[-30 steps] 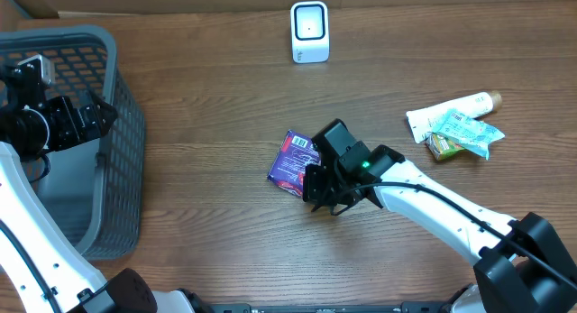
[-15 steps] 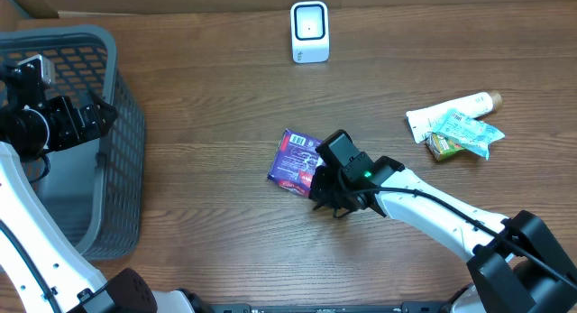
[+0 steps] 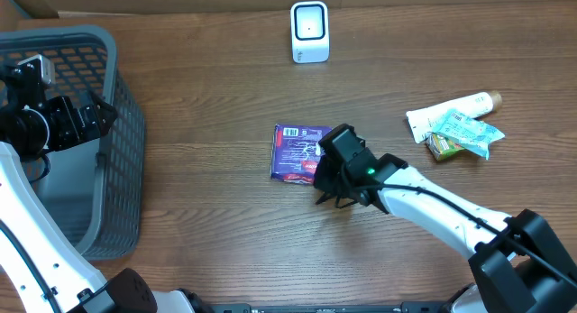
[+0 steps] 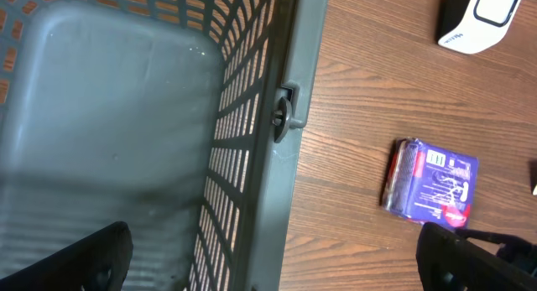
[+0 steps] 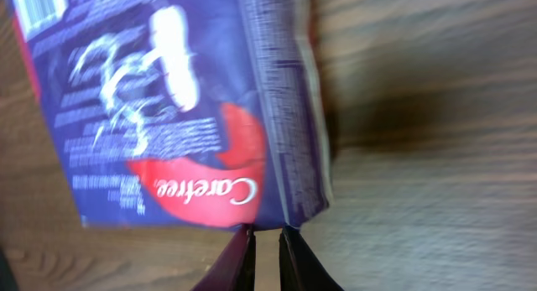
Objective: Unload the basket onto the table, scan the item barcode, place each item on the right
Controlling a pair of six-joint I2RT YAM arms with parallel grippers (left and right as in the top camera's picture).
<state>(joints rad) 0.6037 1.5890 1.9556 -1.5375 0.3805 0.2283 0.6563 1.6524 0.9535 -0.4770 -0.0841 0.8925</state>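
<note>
The item, a purple packet (image 3: 296,152) with a red patch and a white barcode label, lies flat on the wooden table (image 3: 207,223). It also shows in the left wrist view (image 4: 432,180) and fills the right wrist view (image 5: 168,106). My right gripper (image 3: 318,170) is at the packet's right edge. Its fingertips (image 5: 267,241) stand a narrow gap apart, with bare wood between them and the packet's corner just at their tips. The white scanner (image 3: 309,32) stands upright at the back. My left gripper (image 4: 277,270) hangs wide open over the basket's rim.
A grey mesh basket (image 3: 124,124) takes up the left side, its inside bare (image 4: 109,115). At the right lie a cream tube (image 3: 451,110) and a green packet (image 3: 464,133) in a small pile. Cardboard runs along the table's back edge.
The purple packet has swung round and now lies flat and square on the table. My right gripper's jaws have parted slightly at its edge. The left arm has not moved.
</note>
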